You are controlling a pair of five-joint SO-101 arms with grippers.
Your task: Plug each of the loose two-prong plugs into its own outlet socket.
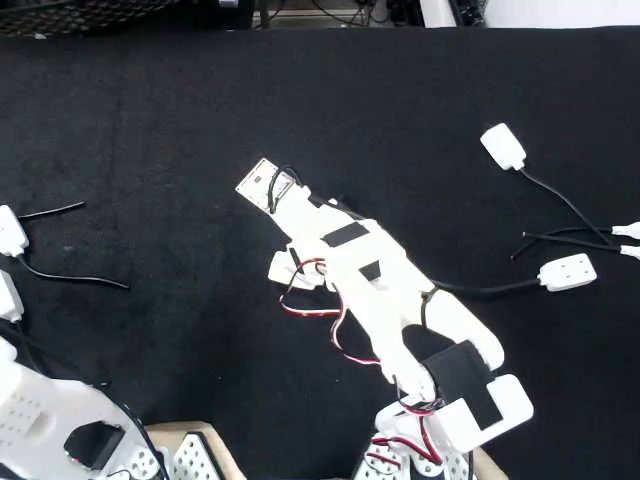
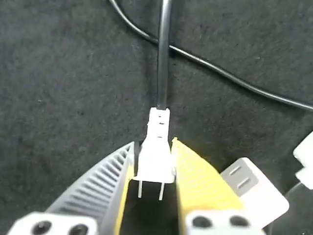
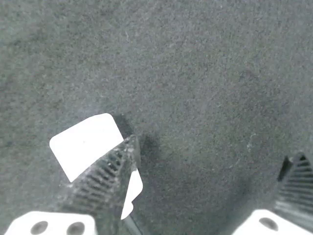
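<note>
My left gripper [image 2: 152, 147] is shut on a white two-prong plug [image 2: 155, 159]. Its prongs point back toward the camera and its black cord [image 2: 163, 54] runs away over the mat. A white outlet socket [image 2: 250, 185] with two slots lies just beside the yellow finger [image 2: 195, 176]. My right gripper [image 3: 205, 171] is open over the mat at mid table, one finger [image 3: 110, 171] right next to a white socket block [image 3: 84, 143]. The high view shows the camera board at the tip of the right gripper [image 1: 282, 192].
On the right side lie a white socket [image 1: 567, 271], another white block [image 1: 503, 146] and two small plugs [image 1: 628, 231] with black cords. At the left edge sit a white piece [image 1: 10, 232] and thin cords [image 1: 70, 277]. The black mat [image 1: 150, 120] covers the table.
</note>
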